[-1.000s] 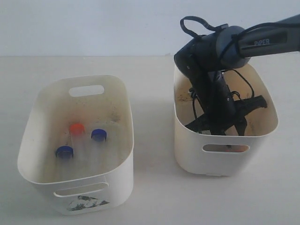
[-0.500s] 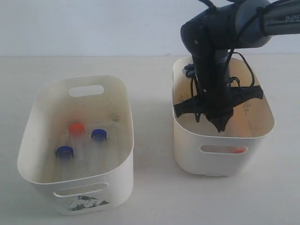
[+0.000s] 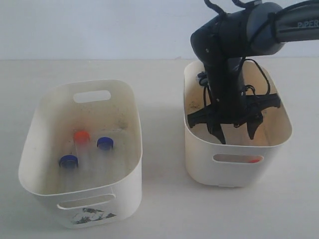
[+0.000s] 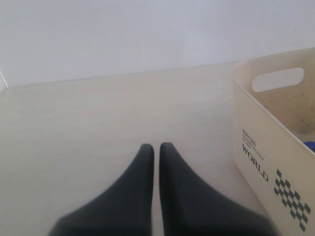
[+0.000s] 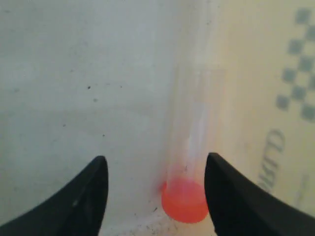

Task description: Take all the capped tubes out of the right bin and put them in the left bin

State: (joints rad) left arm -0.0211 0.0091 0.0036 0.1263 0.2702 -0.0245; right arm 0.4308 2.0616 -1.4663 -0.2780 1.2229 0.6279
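Observation:
My right gripper [image 3: 236,133] hangs open inside the right bin [image 3: 199,164], fingers pointing down. In the right wrist view it [image 5: 156,157] straddles a clear tube with an orange-red cap [image 5: 184,199] lying on the bin floor against the wall, closer to one finger [image 5: 231,196]; nothing is gripped. That cap shows through the bin's front slot [image 3: 253,160]. The left bin [image 3: 127,194] holds three tubes: an orange-red cap [image 3: 81,135] and two blue caps [image 3: 104,143] [image 3: 69,161]. My left gripper [image 4: 156,146] is shut and empty above the table beside the left bin [image 4: 266,147], out of the exterior view.
The two bins stand side by side on a pale table [image 3: 159,199] with a gap between them. A white wall [image 3: 99,25] runs behind. The right arm [image 3: 279,25] comes in from the upper right over the right bin.
The right gripper's fingers, together half a second ago, have spread apart inside the right bin. The wrist turned and rose compared with one second ago. The tubes in the left bin are unmoved.

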